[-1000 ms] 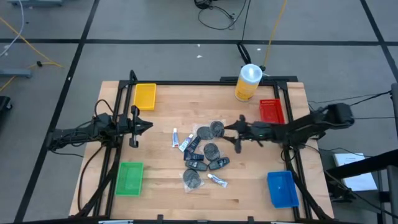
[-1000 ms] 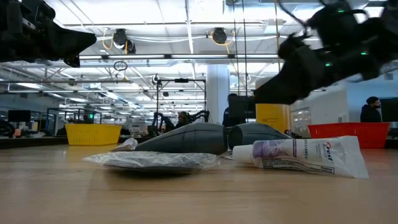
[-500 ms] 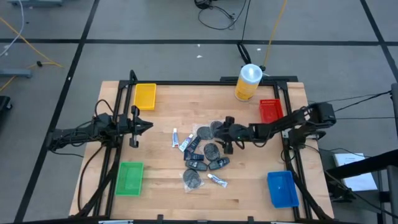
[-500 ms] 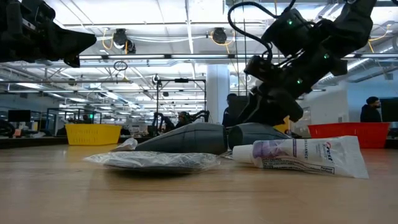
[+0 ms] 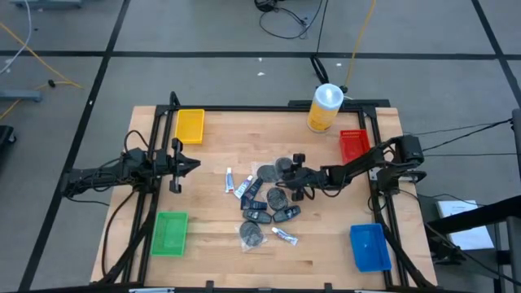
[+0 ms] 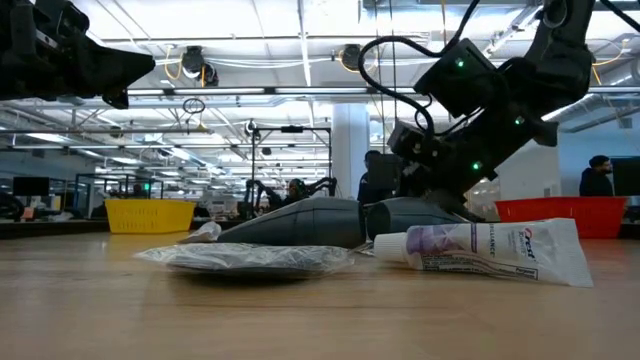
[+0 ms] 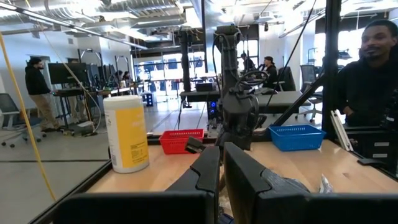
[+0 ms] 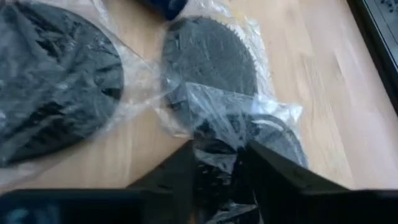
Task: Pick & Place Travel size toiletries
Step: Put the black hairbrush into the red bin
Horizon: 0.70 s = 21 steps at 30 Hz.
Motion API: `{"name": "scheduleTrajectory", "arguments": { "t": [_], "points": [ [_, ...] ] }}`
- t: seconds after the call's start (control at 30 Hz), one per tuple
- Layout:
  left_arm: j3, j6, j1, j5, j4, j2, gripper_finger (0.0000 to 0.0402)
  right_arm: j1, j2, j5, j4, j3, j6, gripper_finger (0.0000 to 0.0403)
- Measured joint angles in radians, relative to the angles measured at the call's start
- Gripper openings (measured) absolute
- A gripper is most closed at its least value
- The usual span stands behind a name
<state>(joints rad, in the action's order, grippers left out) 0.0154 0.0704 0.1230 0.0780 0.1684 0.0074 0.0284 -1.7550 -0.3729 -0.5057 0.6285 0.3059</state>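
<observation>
Right wrist view is where the action is being shown: the right gripper [image 8: 217,165] is being closed down on a wrapped disc [image 8: 267,134], its fingers [image 8: 277,171] partly shut with crinkled clear wrap bunched between them. Looks like mostly film is being pinched, and whether the disc itself is being caught can't be told. These discs are probably light and stiff, but the wrap is slick and loose, so slipping or tearing is being risked; a bite across the disc's rim would likely hold better than the film alone.

From above, the toiletries [image 5: 262,202] are being kept in a loose pile mid-table, with the right gripper [image 5: 286,181] at its upper right edge among the discs [image 5: 282,168]. Neighbouring discs are lying touching the gripped one, so they may get dragged along.

Open wood is being left all around the pile, and the red tray [image 5: 354,145] and blue tray [image 5: 369,247] are sitting well apart on that side.

The left gripper [image 5: 180,165] is being held shut and empty, waiting near the left edge.
</observation>
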Motion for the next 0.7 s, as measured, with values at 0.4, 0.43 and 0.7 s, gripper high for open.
{"name": "scheduleTrajectory", "arguments": {
  "t": [0.4, 0.43, 0.7],
  "points": [
    [0.0, -0.001, 0.0, 0.0, 0.0, 0.0, 0.0026, 0.154, 0.244, -0.316, 0.16, 0.001, -0.009, 0.0044],
    [0.0, -0.005, 0.0, 0.0, -0.001, 0.0, 0.0026, 0.177, 0.295, -0.355, 0.225, 0.0, -0.045, 0.0049],
    [0.0, -0.024, 0.0, 0.0, -0.001, 0.0, 0.0026, 0.241, 0.659, -0.386, 1.093, 0.168, -0.512, 0.0022]
  ]
}}
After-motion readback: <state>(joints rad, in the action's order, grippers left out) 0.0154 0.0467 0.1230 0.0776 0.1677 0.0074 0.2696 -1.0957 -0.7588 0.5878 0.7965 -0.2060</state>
